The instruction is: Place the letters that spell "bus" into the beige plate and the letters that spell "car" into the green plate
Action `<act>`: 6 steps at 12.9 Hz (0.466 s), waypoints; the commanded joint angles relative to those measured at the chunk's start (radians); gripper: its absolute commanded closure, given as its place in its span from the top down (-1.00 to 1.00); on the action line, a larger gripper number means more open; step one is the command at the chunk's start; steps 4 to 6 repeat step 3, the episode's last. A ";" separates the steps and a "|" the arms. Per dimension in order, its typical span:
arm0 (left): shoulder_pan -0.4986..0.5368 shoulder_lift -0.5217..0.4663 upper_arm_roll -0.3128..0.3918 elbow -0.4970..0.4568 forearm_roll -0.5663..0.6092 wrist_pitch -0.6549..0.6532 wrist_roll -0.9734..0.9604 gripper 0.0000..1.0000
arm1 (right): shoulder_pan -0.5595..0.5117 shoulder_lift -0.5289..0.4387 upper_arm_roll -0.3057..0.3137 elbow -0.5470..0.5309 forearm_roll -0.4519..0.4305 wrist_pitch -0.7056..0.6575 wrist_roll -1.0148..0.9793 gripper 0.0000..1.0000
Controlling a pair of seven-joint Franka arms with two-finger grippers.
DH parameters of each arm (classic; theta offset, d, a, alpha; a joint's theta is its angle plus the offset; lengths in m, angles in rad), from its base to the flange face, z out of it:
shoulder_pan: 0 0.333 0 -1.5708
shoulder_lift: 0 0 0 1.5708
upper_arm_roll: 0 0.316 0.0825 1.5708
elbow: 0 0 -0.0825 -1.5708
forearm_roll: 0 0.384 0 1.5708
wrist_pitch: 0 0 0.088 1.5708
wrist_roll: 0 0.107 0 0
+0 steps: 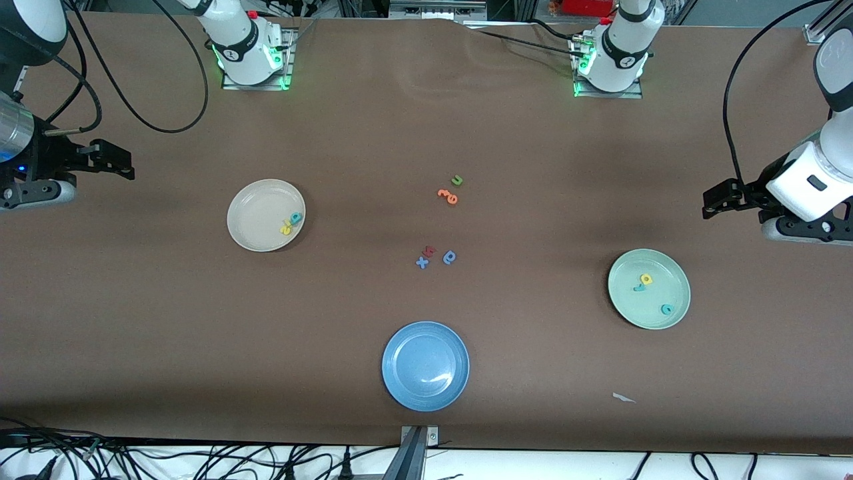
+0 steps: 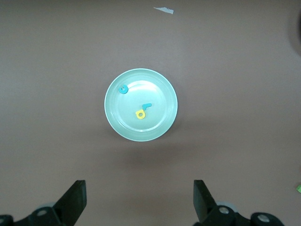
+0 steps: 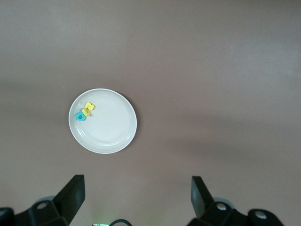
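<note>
Front view: "bus" letters lie in the beige plate, "car" letters in the green plate — sorting looks complete; left gripper and right gripper hang apart, empty.

Both grippers aloft (fingers spread wide)

The b, u, s lie in one plate, the c, a, r in another.

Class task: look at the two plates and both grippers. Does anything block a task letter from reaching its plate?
Nothing visible does. The teal b, yellow u and s already lie in the beige plate; the c, r and a in the green plate. Both grippers hang empty, jaws open.
</note>
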 commanded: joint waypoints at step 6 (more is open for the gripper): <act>0.000 0.011 0.003 0.028 -0.022 -0.019 0.015 1.00 | 0.011 0.015 -0.009 0.032 0.005 -0.026 0.001 1.00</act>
